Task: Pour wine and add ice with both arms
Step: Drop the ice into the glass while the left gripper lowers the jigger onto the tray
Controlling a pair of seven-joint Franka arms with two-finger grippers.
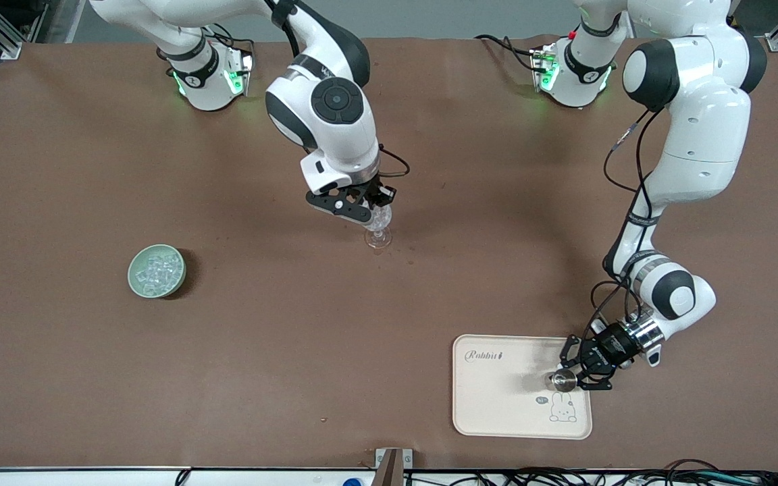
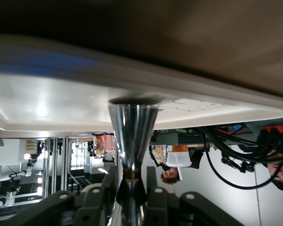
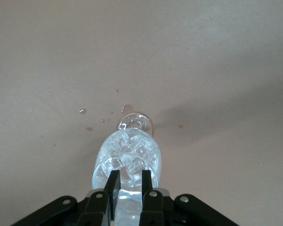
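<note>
The clear patterned stemmed glass (image 1: 379, 233) stands on the brown table near the middle, with ice cubes in it (image 3: 130, 151). My right gripper (image 1: 375, 208) hangs right over its mouth; in the right wrist view the gripper (image 3: 130, 176) is shut on an ice cube (image 3: 129, 203). More ice (image 1: 157, 268) fills the pale green bowl (image 1: 138, 283) toward the right arm's end. My left gripper (image 1: 570, 376) is opening around the waist of a shiny metal jigger (image 1: 562, 382) that rests on the cream tray (image 1: 497, 398); the left wrist view shows the gripper (image 2: 132, 173), the jigger (image 2: 133, 127) and the tray (image 2: 61, 94).
A few wet drops (image 3: 82, 111) lie on the table beside the glass foot. The cream tray sits near the table's front edge toward the left arm's end. No wine bottle is in view.
</note>
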